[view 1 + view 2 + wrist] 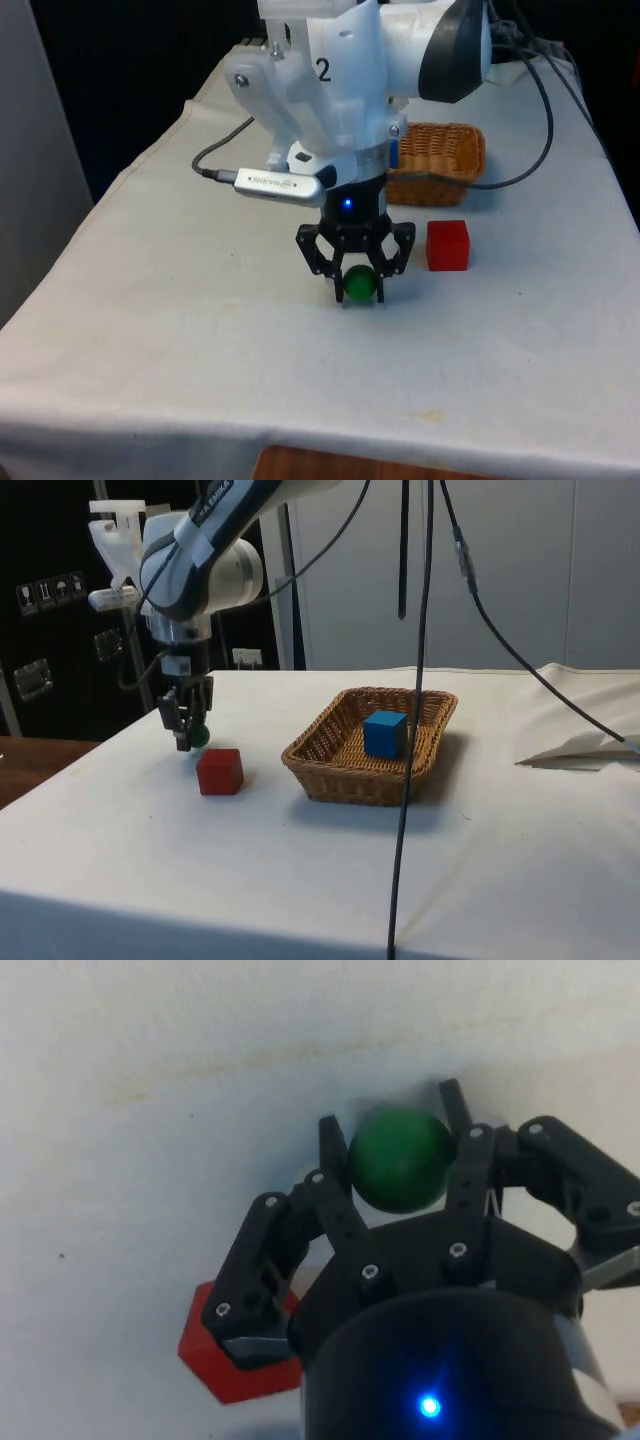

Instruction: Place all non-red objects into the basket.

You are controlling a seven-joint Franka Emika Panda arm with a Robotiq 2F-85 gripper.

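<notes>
In the front view, the end effector point(359, 283) is low over the counter point(200, 330), near its middle, and it grasps a green ball point(360, 284) between its two fingers. A red cube point(447, 245) stands just beside it, toward the front view's right. A wicker basket point(440, 160) stands behind them, closer to the far edge of the counter.

In the side view, the end effector point(188, 738) holds the green ball point(199, 736) close to the cloth; I cannot tell if the ball touches it. The red cube point(220, 771) is near, and the basket point(340, 765) contains a blue cube point(384, 733).

In the wrist view, the fingers point(335, 1155) press on both sides of the green ball point(400, 1160), and the red cube point(225, 1365) is partly hidden behind the end effector point(398, 1150).
</notes>
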